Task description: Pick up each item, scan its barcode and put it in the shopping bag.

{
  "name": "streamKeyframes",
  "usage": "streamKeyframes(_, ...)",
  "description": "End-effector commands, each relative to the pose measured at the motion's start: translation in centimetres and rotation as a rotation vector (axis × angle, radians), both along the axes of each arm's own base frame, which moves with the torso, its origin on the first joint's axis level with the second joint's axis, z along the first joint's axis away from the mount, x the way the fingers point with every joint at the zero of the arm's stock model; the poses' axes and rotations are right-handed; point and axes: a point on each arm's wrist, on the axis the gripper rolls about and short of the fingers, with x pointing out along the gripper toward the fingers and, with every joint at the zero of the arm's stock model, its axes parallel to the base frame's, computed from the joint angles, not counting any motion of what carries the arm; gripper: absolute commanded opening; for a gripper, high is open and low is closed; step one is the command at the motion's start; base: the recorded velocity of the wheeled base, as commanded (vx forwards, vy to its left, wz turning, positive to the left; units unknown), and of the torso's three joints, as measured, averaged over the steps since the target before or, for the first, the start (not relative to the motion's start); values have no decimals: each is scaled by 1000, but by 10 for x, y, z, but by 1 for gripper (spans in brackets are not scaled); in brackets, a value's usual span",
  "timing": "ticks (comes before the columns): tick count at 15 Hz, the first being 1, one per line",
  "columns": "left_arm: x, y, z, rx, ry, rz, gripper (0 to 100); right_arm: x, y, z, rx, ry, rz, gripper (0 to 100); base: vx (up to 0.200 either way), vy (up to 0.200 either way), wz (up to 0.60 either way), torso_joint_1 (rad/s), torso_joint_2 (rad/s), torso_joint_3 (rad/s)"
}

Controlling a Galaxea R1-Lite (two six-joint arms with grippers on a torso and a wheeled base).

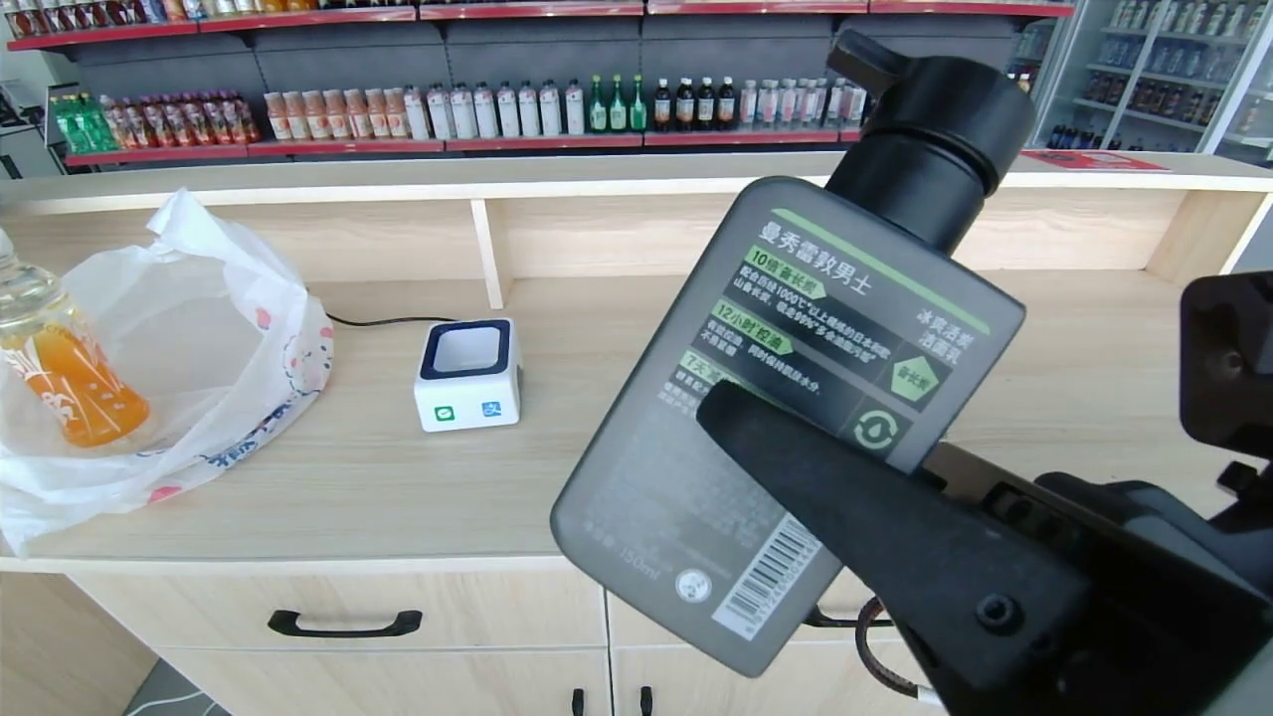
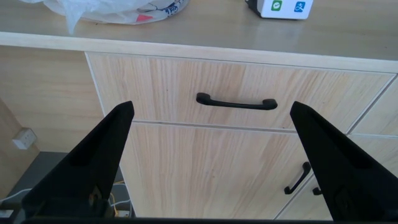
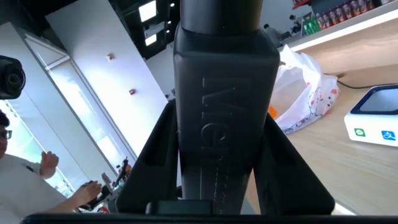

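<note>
right claw (image 1: 756, 438) gripping dark bottle (image 1: 786, 338) — tilted, near counter (image 1: 398, 477) edge, left claw (image 2: 211, 130) spread

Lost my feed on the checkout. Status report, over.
Right gripper shut on grey bottle, held aloft, barcode showing. Left gripper open, low by the drawers. Scanner unobstructed; orange drink already in bag.

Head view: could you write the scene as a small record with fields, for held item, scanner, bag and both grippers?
Held item: dark grey bottle, black cap, tilted, barcode facing the head camera
Right gripper: shut on the bottle
Left gripper: open, facing the drawers
Scanner: white, on the counter
Shopping bag: on the counter, orange drink bottle inside
</note>
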Motion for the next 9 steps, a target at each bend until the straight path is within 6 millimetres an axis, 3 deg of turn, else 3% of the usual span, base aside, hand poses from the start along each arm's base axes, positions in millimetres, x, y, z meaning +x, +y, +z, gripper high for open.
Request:
streamKeyframes(1,0,0,0,-1,1,1,100,-1,0,2,0,-17,-5,0,0,0,0,0,0,0)
streamKeyframes(4,0,0,0,-1,-1,1,100,-3,-8,-4,-46,-63,-54,0,0,0,0,0,0,0)
streamKeyframes(9,0,0,0,-1,-1,1,100,35,-32,-21,-217,-190,-346,0,0,0,0,0,0,0)
